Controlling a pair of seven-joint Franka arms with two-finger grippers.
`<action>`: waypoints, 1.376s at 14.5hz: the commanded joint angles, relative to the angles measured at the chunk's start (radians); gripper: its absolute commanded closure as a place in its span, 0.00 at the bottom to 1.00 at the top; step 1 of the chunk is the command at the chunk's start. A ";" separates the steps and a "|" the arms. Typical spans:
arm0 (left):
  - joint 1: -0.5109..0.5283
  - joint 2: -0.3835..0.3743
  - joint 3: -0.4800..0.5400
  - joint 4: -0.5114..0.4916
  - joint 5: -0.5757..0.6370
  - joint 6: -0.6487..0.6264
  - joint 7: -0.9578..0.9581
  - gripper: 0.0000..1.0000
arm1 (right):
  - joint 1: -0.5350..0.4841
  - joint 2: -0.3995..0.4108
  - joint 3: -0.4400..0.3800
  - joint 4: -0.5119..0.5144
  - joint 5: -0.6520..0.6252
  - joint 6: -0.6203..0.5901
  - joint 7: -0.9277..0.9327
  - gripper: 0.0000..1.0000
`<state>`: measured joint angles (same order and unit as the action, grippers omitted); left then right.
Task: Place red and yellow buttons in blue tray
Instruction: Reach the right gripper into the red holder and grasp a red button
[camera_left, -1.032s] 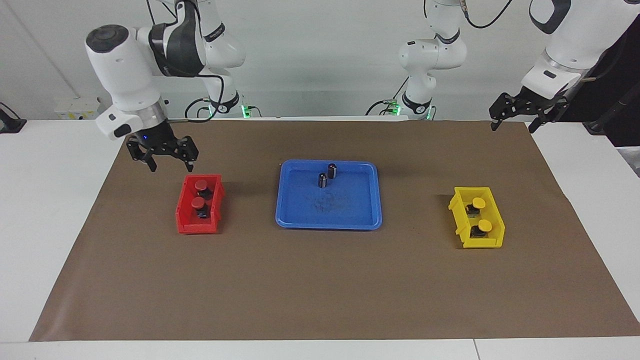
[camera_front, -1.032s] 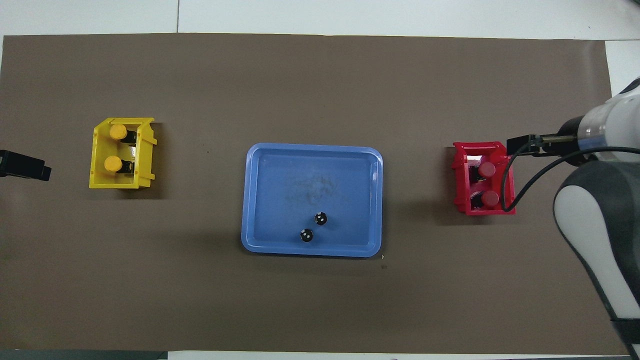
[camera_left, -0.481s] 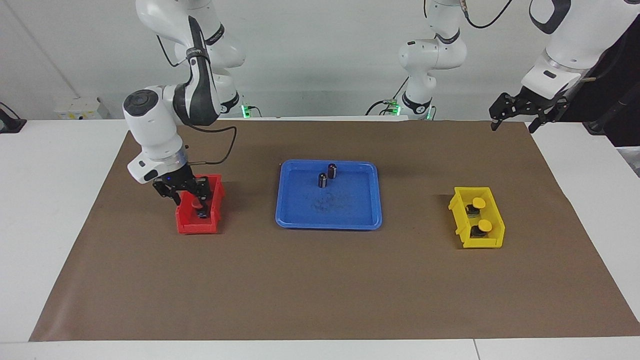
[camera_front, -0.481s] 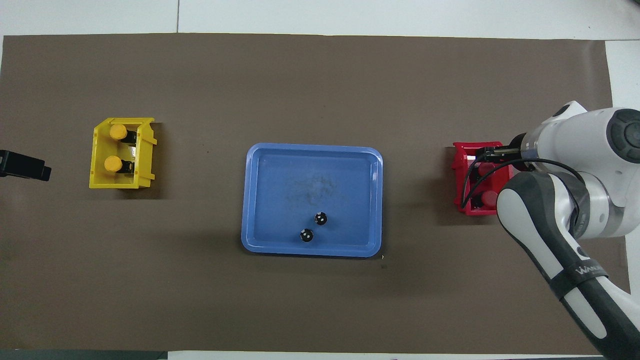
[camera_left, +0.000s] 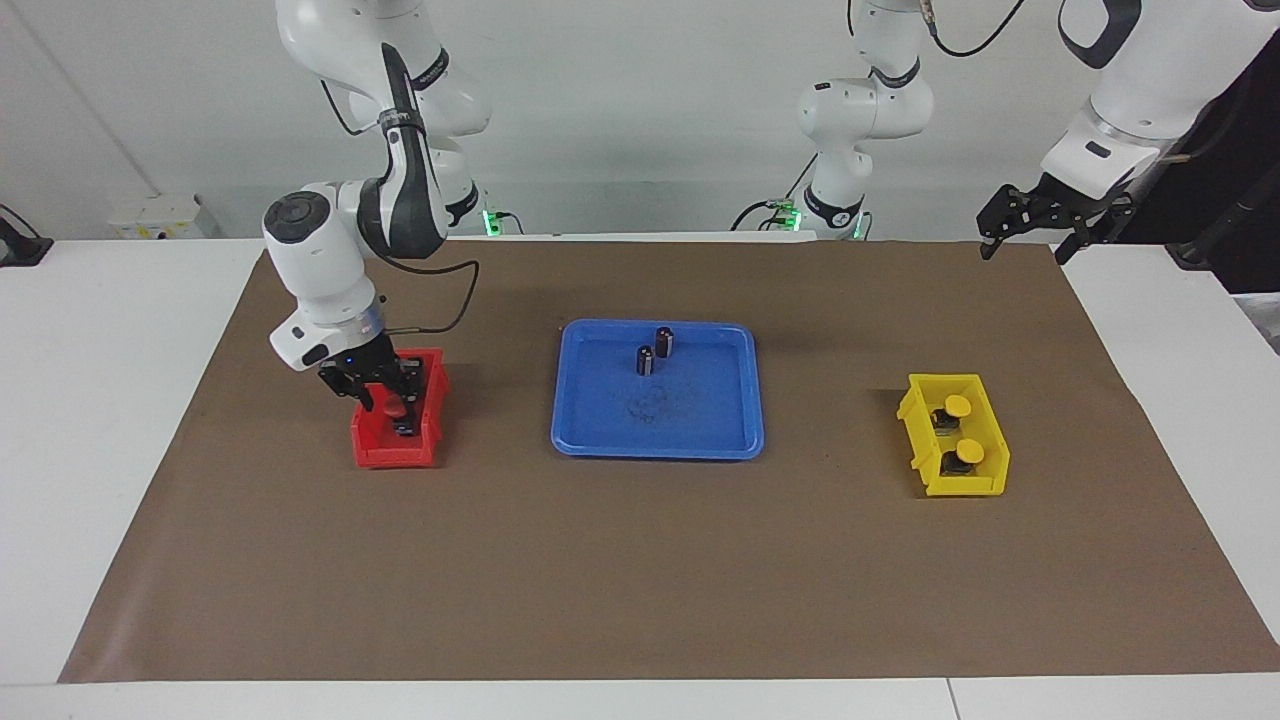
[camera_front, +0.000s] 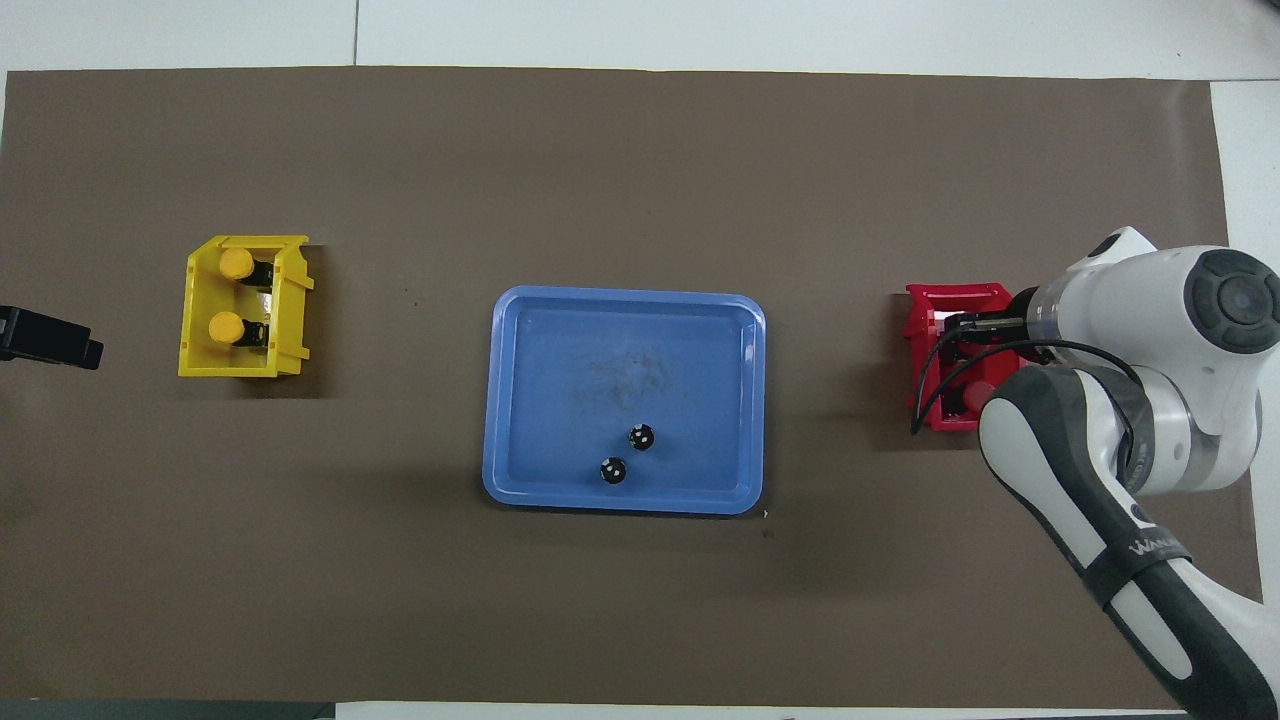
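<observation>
The red bin (camera_left: 372, 447) holds two red buttons. My right gripper (camera_left: 388, 398) is lowered into it, open, fingers on either side of the red button (camera_left: 396, 407) farther from the robots. The hand hides the other red button in the facing view; it shows partly in the overhead view (camera_front: 975, 395). Two yellow buttons (camera_left: 958, 405) (camera_left: 968, 452) sit in the yellow bin (camera_left: 960, 487). The blue tray (camera_left: 657, 440) lies mid-table between the bins. My left gripper (camera_left: 1040, 218) waits open in the air at the left arm's end.
Two dark cylinders with silvery bands (camera_left: 646, 360) (camera_left: 664, 342) stand in the tray near its edge nearest the robots. A brown mat (camera_left: 640, 570) covers the table. The right arm's cable (camera_front: 935, 385) hangs over the red bin.
My right gripper came down from above the red bin into it and now straddles a red button. In the last half second it shifted only slightly. The left arm has not moved.
</observation>
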<state>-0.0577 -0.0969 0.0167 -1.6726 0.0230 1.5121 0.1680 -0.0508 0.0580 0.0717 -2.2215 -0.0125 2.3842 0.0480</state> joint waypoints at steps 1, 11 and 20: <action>0.004 -0.024 -0.001 -0.015 0.003 -0.026 0.005 0.00 | -0.008 -0.015 0.007 -0.033 0.023 0.035 -0.031 0.40; 0.002 -0.035 0.000 -0.019 0.009 -0.013 0.005 0.00 | -0.003 0.025 0.007 0.164 0.013 -0.194 -0.053 0.78; 0.010 0.185 -0.001 -0.180 -0.017 0.544 -0.008 0.12 | 0.326 0.149 0.010 0.542 -0.004 -0.392 0.399 0.78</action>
<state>-0.0562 0.0038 0.0189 -1.8673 0.0210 1.9716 0.1658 0.2028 0.1549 0.0826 -1.7219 -0.0134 1.9557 0.3107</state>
